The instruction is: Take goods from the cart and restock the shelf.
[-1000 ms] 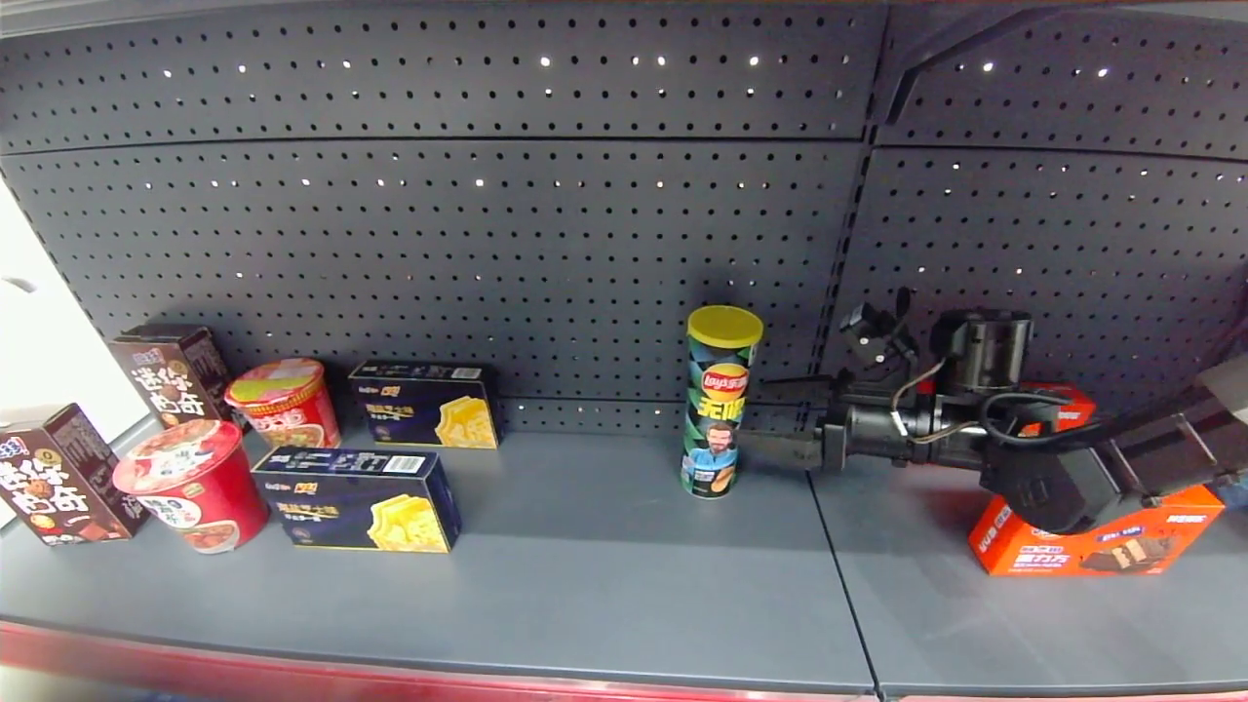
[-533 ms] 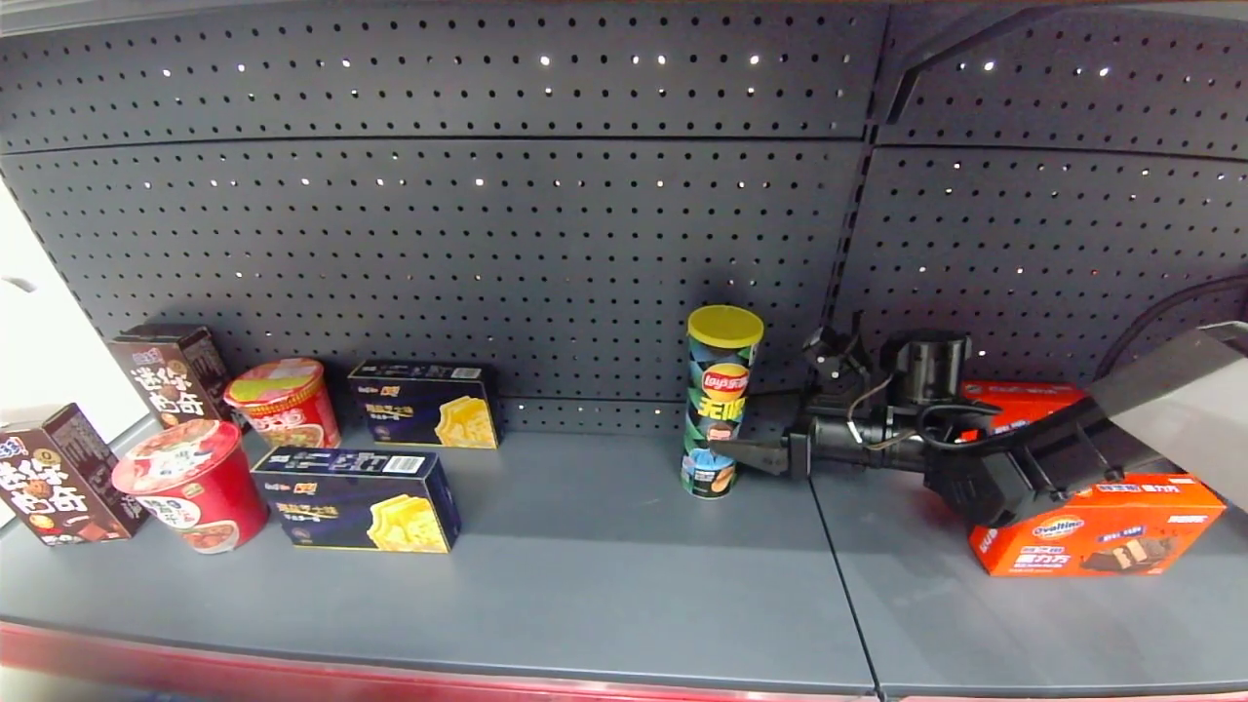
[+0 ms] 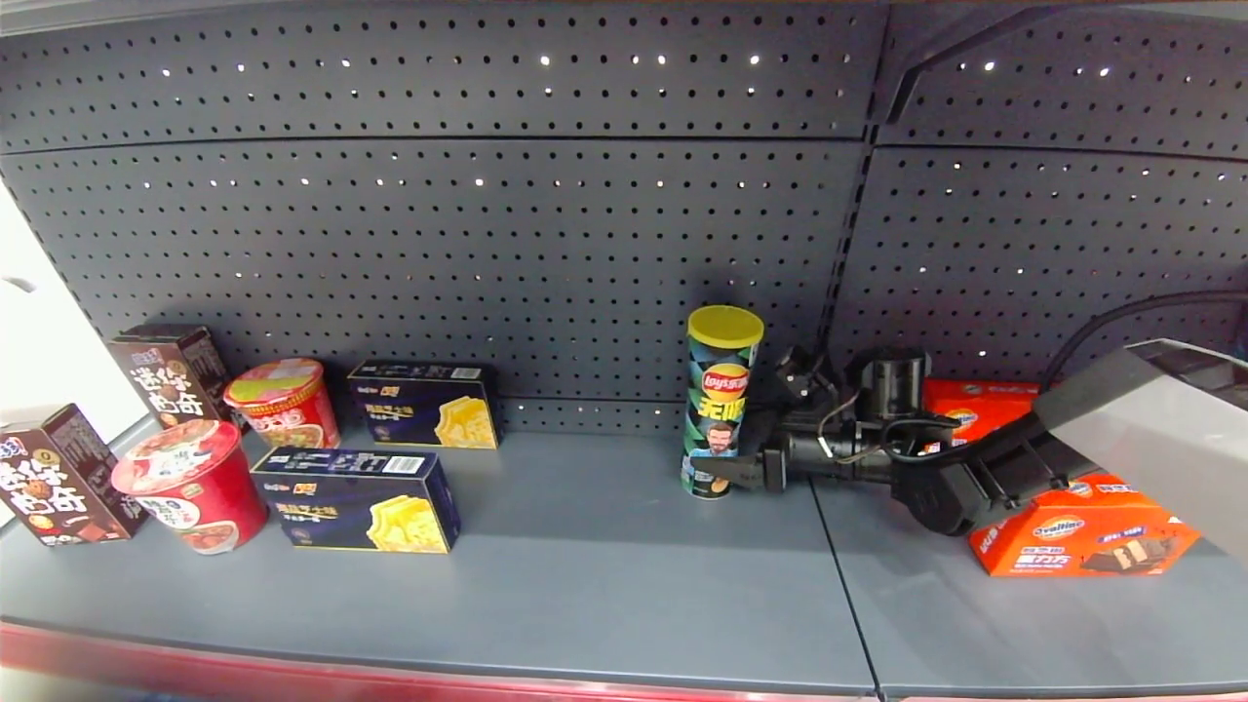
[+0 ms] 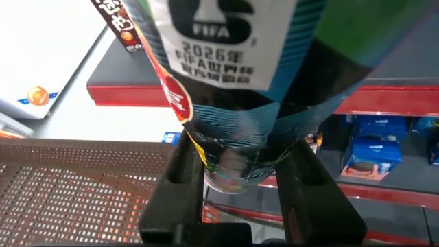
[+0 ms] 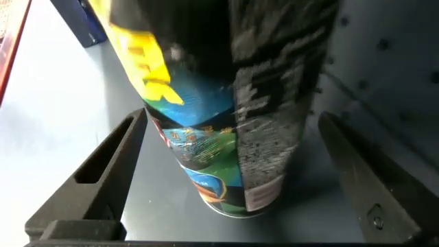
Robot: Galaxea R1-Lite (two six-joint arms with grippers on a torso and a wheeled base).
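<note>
From the head view, a chips can (image 3: 723, 395) with a yellow lid stands upright on the grey shelf (image 3: 585, 585), close to the pegboard back (image 3: 487, 244) and just beside the seam between two shelf boards. The right gripper (image 3: 727, 464) comes in level from the right at the can's lower part, one finger crossing in front of the base. Behind the arm, two orange boxes (image 3: 1092, 536) lie on the right-hand board. Well apart to the left sit two navy boxes (image 3: 361, 497), two red noodle cups (image 3: 190, 483) and two brown boxes (image 3: 54, 478), each pair one behind the other. In the left wrist view, the left gripper (image 4: 240, 175) is clamped on a second can (image 4: 240, 82) with blue-green print, both fingers pressed against its sides; below it is the perforated brown floor of the cart (image 4: 75, 192), and farther off stands a red-edged store rack (image 4: 384, 96) with blue packs (image 4: 370, 151). In the right wrist view, the fingers (image 5: 103, 171) are spread wide to either side of the standing can, with a clear gap between each finger and its wall, so they grip nothing. The can's base rests flat on the shelf, the pegboard is right behind it, and the corner of a navy box shows at the edge.
</note>
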